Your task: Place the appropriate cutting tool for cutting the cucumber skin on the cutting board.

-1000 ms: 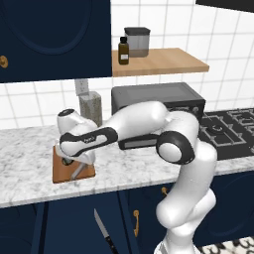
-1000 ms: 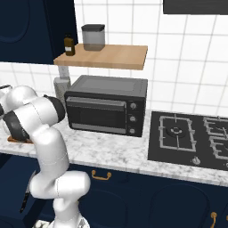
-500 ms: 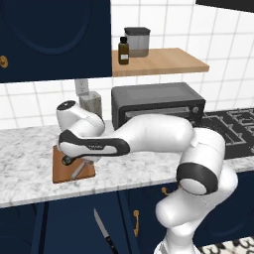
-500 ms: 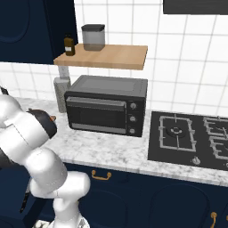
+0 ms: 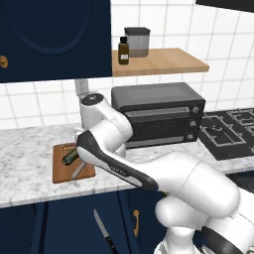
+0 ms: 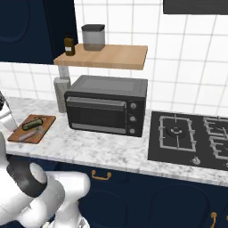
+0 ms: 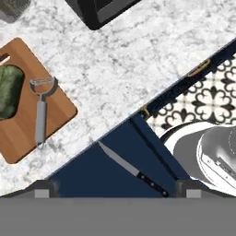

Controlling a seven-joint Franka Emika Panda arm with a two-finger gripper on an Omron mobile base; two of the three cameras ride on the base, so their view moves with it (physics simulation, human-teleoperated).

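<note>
The reddish-brown cutting board lies on the marble counter. On it rests the grey peeler, forked head toward the far side, handle pointing to the counter's front edge. The dark green cucumber lies on the board beside it. My gripper hovers high above the counter edge, off to the side of the board; its fingertips stand wide apart, open and holding nothing. From the base, the board carries the peeler and cucumber.
A black-handled knife lies in the open navy drawer below the counter. A black toaster oven stands right of the board, with a grey canister between them. A wooden shelf hangs above, and the hob is far right.
My arm has swung its elbow out toward the cameras and the hand has drawn up and away from the board. The peeler and the cucumber stay on the board.
</note>
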